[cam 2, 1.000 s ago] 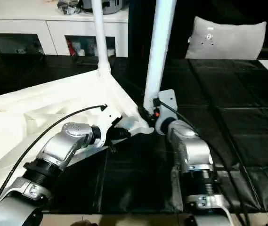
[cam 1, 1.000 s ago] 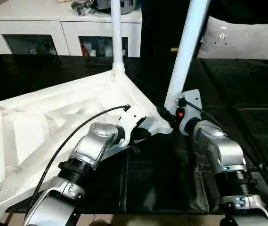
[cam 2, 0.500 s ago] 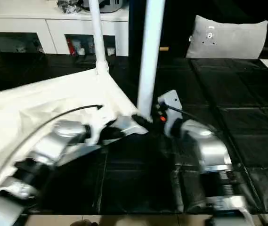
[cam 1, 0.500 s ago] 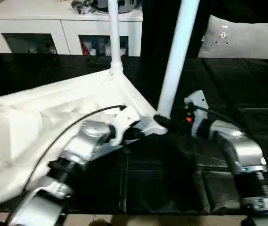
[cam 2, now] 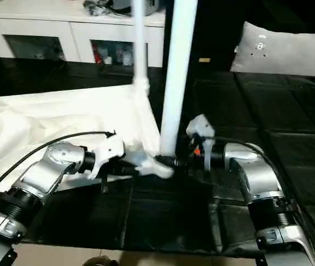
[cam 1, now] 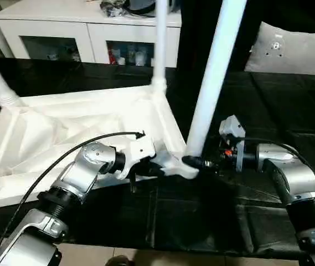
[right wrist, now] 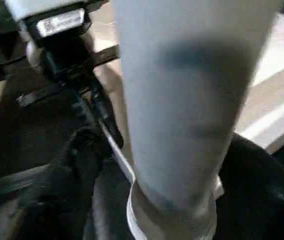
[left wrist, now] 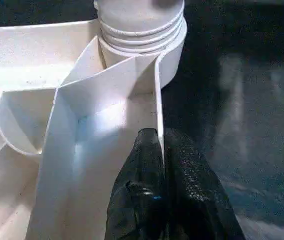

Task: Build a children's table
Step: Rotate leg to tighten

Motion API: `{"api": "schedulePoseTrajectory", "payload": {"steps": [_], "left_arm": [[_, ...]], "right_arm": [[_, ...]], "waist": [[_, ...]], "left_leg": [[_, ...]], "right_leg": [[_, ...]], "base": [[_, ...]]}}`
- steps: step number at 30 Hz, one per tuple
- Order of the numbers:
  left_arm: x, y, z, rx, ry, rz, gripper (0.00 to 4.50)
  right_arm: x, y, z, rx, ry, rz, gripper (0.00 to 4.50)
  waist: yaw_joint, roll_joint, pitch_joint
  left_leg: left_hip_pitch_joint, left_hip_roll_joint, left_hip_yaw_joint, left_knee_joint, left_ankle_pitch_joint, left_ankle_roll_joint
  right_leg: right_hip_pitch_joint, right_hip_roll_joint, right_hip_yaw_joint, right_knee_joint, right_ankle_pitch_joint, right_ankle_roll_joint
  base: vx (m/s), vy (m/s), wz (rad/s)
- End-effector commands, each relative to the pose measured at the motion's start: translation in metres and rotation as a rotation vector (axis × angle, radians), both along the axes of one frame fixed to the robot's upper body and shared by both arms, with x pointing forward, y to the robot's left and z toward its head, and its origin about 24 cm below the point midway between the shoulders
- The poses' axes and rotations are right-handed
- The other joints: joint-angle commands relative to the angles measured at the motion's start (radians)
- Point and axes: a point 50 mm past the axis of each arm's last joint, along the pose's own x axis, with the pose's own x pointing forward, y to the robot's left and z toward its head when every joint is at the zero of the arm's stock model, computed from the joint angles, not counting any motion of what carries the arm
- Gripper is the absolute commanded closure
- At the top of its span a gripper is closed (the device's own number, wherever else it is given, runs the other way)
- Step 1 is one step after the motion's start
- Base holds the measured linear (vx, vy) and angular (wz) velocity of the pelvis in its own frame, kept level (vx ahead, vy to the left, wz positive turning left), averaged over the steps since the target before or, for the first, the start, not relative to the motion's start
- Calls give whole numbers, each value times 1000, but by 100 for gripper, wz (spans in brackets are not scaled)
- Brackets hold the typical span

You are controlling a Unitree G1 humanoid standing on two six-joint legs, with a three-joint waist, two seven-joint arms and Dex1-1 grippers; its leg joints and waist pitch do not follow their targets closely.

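Black-covered work table (cam 1: 268, 100) under upturned table top (cam 1: 63, 138), leg (cam 1: 212, 77) socketed.

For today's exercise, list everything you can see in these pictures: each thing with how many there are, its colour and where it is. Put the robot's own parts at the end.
table top: one, white, upside down on the black surface, ribbed underside up.
legs: three, white, standing up from corner sockets: near, far and left.
cabinet: one, white with glass doors, at the back.
cushion: one, grey, back right.
black surface: one, under everything.
left gripper: black, pinched on the table top's edge rib by the near socket.
right gripper: black, at the near leg's base, fingers either side.
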Motion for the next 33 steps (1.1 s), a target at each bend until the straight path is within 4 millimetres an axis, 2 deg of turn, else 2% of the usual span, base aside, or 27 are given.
{"api": "schedulePoseTrajectory", "payload": {"steps": [1,2,4,6,8,11,14,15,19,21,22,23,25,28,30,33], "left_arm": [[-1,-6,11,-12,-45,-72,450],[0,-5,11,-10,-46,-70,450],[0,-4,10,-5,-46,-67,450],[0,-3,10,-2,-45,-67,450],[1,-3,9,-1,-45,-66,450],[1,-3,10,-7,-40,-67,450],[1,-4,11,-19,-31,-59,450],[1,-4,11,-24,-29,-55,450],[7,-7,10,-21,-19,60,450],[11,-10,12,-52,-8,121,450],[12,-13,13,-73,-3,156,450],[14,-18,15,-97,5,197,450],[19,-28,18,-142,30,295,450],[24,-41,21,-178,31,399,450],[28,-51,24,-193,15,462,450],[28,-57,24,-195,2,476,450]], "right_arm": [[-1,0,3,12,-3,40,99],[-2,0,3,13,1,48,118],[-4,0,2,9,4,60,121],[-5,-1,0,4,7,70,155],[-5,-1,-1,5,13,76,159],[-8,0,-3,17,36,95,195],[-11,4,-3,37,53,99,204],[-12,5,-3,42,56,101,233],[-10,21,-5,60,93,-18,248],[-5,25,-6,61,95,-113,254],[-2,27,-7,68,103,-182,254],[1,31,-8,75,109,-251,255],[9,40,-11,69,127,-401,256],[17,48,-16,-2,118,-584,257],[22,54,-17,-27,112,-686,257],[23,59,-15,17,110,-714,257]], "waist": [[-3,-4,-72],[-1,-4,-71],[1,-4,-73],[3,-3,-73],[3,-4,-75],[6,-3,-74],[6,-3,-74],[6,-6,-73],[3,-6,-71],[-3,-6,-68],[-4,0,-67],[-9,-3,-65],[-17,2,-67],[-40,-3,-68],[-52,-4,-70],[-52,-6,-75]], "left_leg": [[19,59,-21,-66,-197,37],[19,60,-21,-67,-202,37],[20,59,-22,-66,-196,35],[19,60,-22,-66,-192,35],[19,59,-22,-65,-184,36],[18,59,-21,-64,-184,39],[18,59,-22,-65,-189,38],[19,59,-22,-65,-189,40],[19,59,-23,-69,-187,31],[22,56,-25,-73,-233,6],[23,55,-26,-74,-239,-1],[24,54,-27,-76,-257,-11],[23,55,-30,-80,-250,-29],[18,50,-31,-81,-239,-41],[18,46,-28,-76,-213,-29],[13,43,-24,-70,-150,7]], "right_leg": [[51,-82,49,-68,-179,-228],[50,-82,49,-68,-188,-225],[50,-83,49,-68,-190,-224],[49,-82,48,-67,-183,-223],[49,-81,48,-65,-170,-225],[50,-81,48,-66,-170,-228],[50,-81,48,-67,-178,-227],[50,-81,48,-67,-184,-224],[48,-81,49,-68,-209,-216],[48,-85,49,-79,-293,-193],[46,-85,50,-79,-309,-188],[45,-85,49,-86,-347,-176],[44,-84,50,-83,-336,-171],[48,-81,48,-80,-295,-176],[49,-79,49,-81,-254,-179],[56,-77,50,-76,-170,-185]], "base": [[0,0,0],[0,0,0],[0,0,0],[0,0,0],[0,0,0],[0,0,0],[0,0,0],[0,0,0],[0,0,0],[0,0,0],[0,0,0],[0,0,0],[0,0,0],[0,0,0],[0,0,0],[0,0,0]]}}
